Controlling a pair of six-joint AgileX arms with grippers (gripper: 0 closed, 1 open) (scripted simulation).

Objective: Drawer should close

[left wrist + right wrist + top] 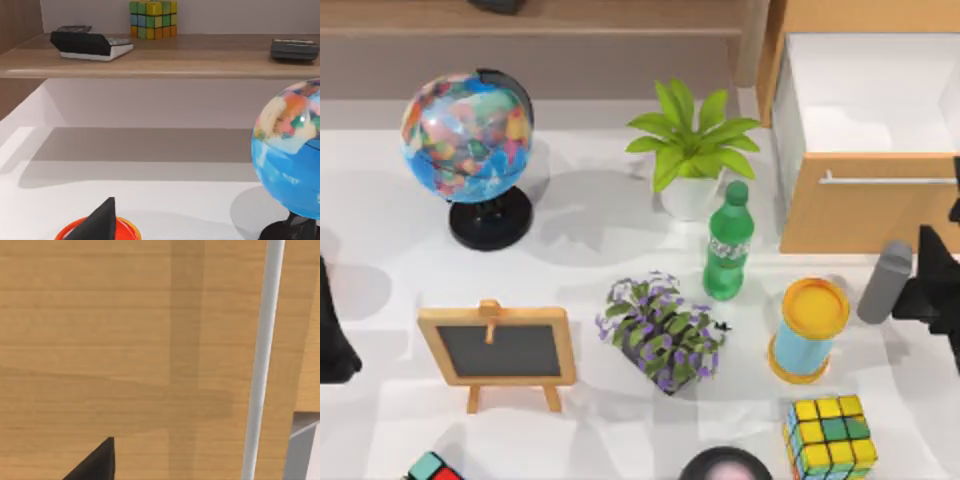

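Drawer (865, 205) sits pulled out at the table's far right, white inside exposed, silver handle (886, 180) across its tan front. Right gripper (932, 285) is just in front of it; can't tell its finger state. Left arm (332, 330) parked at left edge. Green bottle's (727, 243) label is unreadable.

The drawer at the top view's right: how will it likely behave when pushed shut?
The drawer stands pulled out, white inside showing, so it should probably slide straight back rather than tip. Its flat wooden front looks stiff, likely taking a push well. The thin handle looks smooth and could be slippery. The right gripper sits close before it.
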